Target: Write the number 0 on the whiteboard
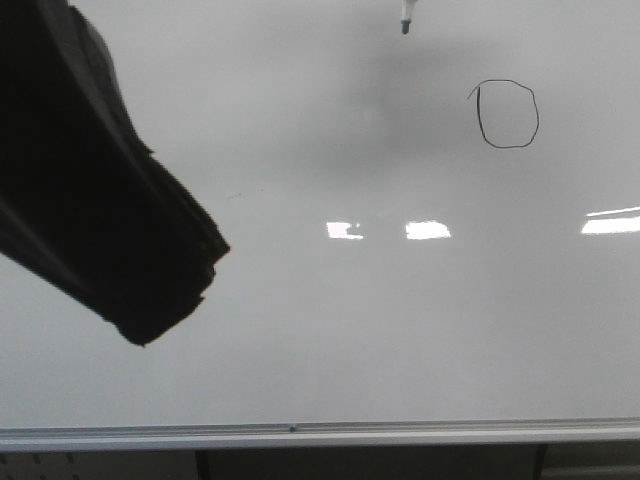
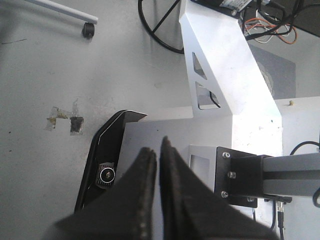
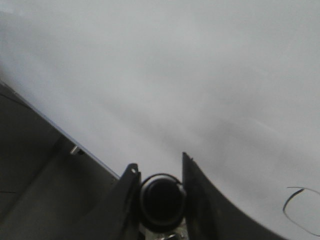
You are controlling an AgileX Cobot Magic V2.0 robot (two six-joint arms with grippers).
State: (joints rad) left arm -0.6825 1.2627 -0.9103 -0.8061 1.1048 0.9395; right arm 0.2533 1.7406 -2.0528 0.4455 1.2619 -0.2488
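Filling the front view from edge to edge: the whiteboard (image 1: 320, 330), glossy pale grey-white, with a silver aluminium rail (image 1: 320, 434) along the bottom of the frame.

Number 0 (image 1: 508, 114): thin black hand-drawn loop in the upper right of the front view, flat on its left side, small tick at its top left. A slice of the same loop shows at the lower right corner of the right wrist view.

Marker (image 1: 406, 17): pale barrel with a dark tip, entering at the top centre of the front view, up and to the left of the loop and apart from it. In the right wrist view its round dark butt end (image 3: 161, 201) sits between the fingers.

Right pincer (image 3: 159, 172): pinching the marker.

Left pincer (image 2: 157, 145): fingers pressed together with only a thin slit between the tips, nothing held. Its dark bulk (image 1: 110, 200) covers the upper left of the front view and hides that part of the board.

Light reflections (image 1: 428, 230): three bright white patches in a row across the middle of the board, below the loop.

Left wrist view surroundings: grey floor (image 2: 45, 65), a caster wheel (image 2: 89, 31), tape scraps (image 2: 65, 120), white frame (image 2: 225, 65), cables (image 2: 160, 25).
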